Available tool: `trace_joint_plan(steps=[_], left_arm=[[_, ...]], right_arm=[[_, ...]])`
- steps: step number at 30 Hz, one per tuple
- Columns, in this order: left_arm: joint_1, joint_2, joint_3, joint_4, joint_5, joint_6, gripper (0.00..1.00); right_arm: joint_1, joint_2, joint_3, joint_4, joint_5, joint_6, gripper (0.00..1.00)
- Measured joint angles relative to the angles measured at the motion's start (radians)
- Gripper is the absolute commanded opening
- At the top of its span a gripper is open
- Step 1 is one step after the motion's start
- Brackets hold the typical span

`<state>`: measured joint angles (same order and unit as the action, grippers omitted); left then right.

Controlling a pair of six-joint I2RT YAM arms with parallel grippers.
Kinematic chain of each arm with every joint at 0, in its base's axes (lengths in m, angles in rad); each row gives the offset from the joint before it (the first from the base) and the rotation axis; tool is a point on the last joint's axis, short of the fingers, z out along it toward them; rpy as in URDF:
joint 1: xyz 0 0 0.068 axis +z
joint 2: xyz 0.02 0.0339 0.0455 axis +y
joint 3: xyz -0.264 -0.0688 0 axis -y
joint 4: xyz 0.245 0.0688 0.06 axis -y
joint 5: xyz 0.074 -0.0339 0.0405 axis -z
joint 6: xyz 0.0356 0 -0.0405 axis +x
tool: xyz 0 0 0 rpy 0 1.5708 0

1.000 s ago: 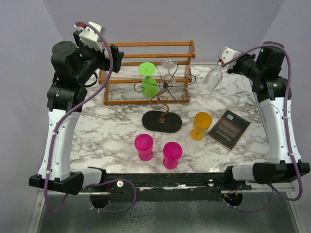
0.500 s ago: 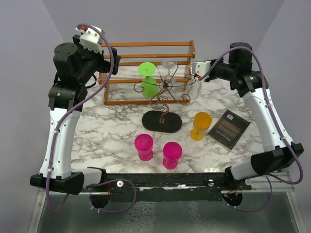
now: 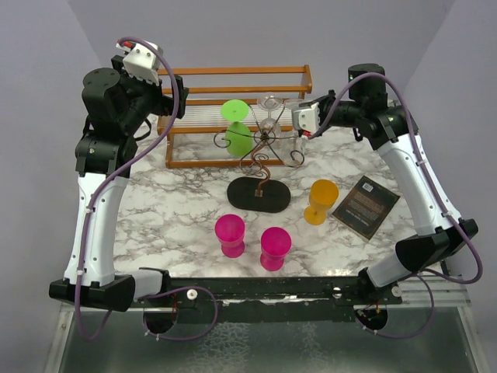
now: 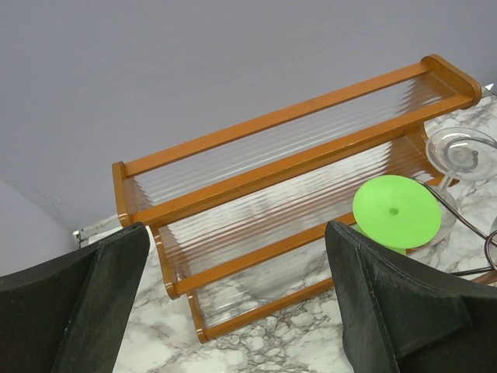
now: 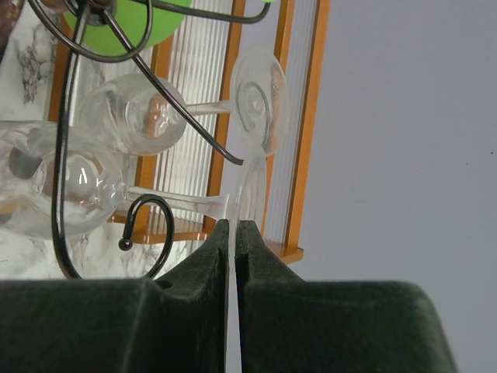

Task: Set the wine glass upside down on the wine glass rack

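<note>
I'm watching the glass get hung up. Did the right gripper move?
Yes. In the top view the right gripper, shut on the wine glass, swung left to the scroll arms of the wine glass rack, which stayed put.

Bright, diffuse light falls from above. Shadows on the marble tabletop [image 3: 155, 217] are faint and soft, pooled under the pink cups [image 3: 230, 235] near its front edge. Small highlights glint on the wine glass [image 5: 62, 190].

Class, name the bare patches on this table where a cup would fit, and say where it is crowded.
Bare: marble left of the black base; also behind the book. Crowded: back centre, around the wire rack, green cup and right gripper with wine glass.
</note>
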<state>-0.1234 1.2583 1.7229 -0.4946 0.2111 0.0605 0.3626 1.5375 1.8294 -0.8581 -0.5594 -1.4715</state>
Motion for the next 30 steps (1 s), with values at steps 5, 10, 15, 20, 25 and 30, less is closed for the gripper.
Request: trace_joint_plan(steps=[5,10,15,20,25,30], left_arm=[[0.004,0.000,0.000,0.000,0.000,0.002,0.99],[0.005,0.000,0.000,0.000,0.000,0.003,0.99],[0.005,0.000,0.000,0.002,0.000,0.006,0.99],[0.005,0.000,0.000,0.008,0.000,0.009,0.99],[0.005,0.000,0.000,0.010,0.000,0.014,0.99],[0.005,0.000,0.000,0.014,0.000,0.018,0.99]], right_arm=[[0.005,0.000,0.022,-0.047,-0.048,-0.016,0.04],[0.011,0.000,0.029,-0.082,-0.078,-0.024,0.04],[0.011,-0.001,0.030,-0.108,-0.098,-0.026,0.04],[0.011,-0.007,0.030,-0.129,-0.109,-0.026,0.04],[0.011,-0.033,0.030,-0.138,-0.111,-0.026,0.04],[0.011,-0.060,0.030,-0.142,-0.110,-0.026,0.04]])
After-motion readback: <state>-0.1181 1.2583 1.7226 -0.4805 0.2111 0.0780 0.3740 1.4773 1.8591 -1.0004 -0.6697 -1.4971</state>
